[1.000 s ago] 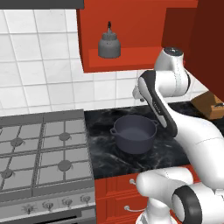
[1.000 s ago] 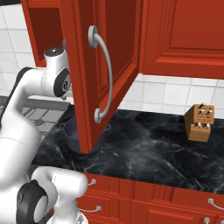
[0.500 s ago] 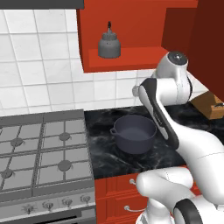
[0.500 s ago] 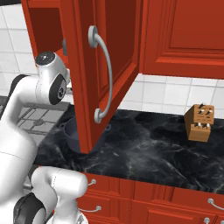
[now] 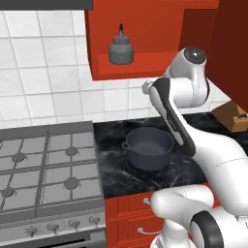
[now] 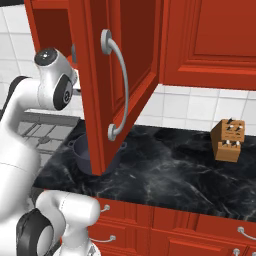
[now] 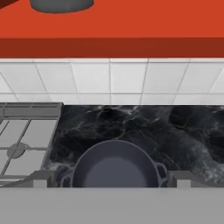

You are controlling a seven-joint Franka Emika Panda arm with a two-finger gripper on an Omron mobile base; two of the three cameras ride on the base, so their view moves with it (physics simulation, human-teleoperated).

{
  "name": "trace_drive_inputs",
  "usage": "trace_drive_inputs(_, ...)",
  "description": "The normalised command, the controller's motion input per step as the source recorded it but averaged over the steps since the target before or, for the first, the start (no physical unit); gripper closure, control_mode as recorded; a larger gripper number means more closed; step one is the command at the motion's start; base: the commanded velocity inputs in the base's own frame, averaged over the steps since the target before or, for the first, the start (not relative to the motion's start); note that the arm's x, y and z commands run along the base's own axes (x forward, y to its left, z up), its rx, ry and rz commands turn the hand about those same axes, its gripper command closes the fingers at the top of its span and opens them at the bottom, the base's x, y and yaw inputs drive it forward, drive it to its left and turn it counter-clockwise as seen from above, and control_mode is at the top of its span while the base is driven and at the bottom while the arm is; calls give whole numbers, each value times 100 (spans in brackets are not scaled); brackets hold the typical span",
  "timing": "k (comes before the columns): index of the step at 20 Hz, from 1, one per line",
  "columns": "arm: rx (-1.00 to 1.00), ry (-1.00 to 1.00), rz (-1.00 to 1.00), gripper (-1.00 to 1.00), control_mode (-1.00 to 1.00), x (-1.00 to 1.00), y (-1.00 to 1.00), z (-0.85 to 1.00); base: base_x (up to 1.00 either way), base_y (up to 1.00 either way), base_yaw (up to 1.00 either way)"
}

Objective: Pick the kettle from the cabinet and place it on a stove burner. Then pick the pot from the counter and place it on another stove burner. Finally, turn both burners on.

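Starting with the biggest thing, we see the cabinet [image 5: 145,43] well above the end effector [image 7: 112,178], its open niche giving free access to what it stores. The stove [image 5: 48,169] lies below and to the left of the end effector, all its burners bare, which we judge means neither placement is done yet. The desk [image 7: 175,127] stretches below and ahead of the end effector, up to the white tiled wall.

The pot [image 7: 114,168] sits on the desk directly beneath the end effector, just beside the stove's edge, waiting its turn as the second item. The kettle [image 5: 120,48] stands upright on the niche floor, above the end effector and a little to its left; from the hand camera we catch just its base [image 7: 61,5] at the top edge. We judge the arm is raising towards it for the first pick.

As for the end effector, its two finger tips [image 7: 40,179] stand far apart, one either side of the pot's rim as the hand camera looks down, so we read it as wide. Nothing lies between them and they touch nothing.
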Motion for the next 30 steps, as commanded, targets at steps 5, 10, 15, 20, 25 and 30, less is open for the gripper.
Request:
trace_drive_inputs(5, 0, -6, 0, -100, -100, 16, 3, 14, 0, 0, 0)
trace_drive_inputs(10, 0, -3, 0, -100, -100, 16, 3, 14, 0, 0, 0)
trace_drive_inputs(15, 0, -1, 0, -100, -100, 19, 9, 18, 0, 0, 0)
trace_drive_inputs(20, -2, -7, 0, -100, -100, 15, 18, 20, 0, 0, 0)
trace_drive_inputs(25, -4, -23, 0, -100, -100, 0, 17, 19, 0, 0, 0)
trace_drive_inputs(30, -5, -21, 0, -100, -100, 0, 21, 23, 0, 0, 0)
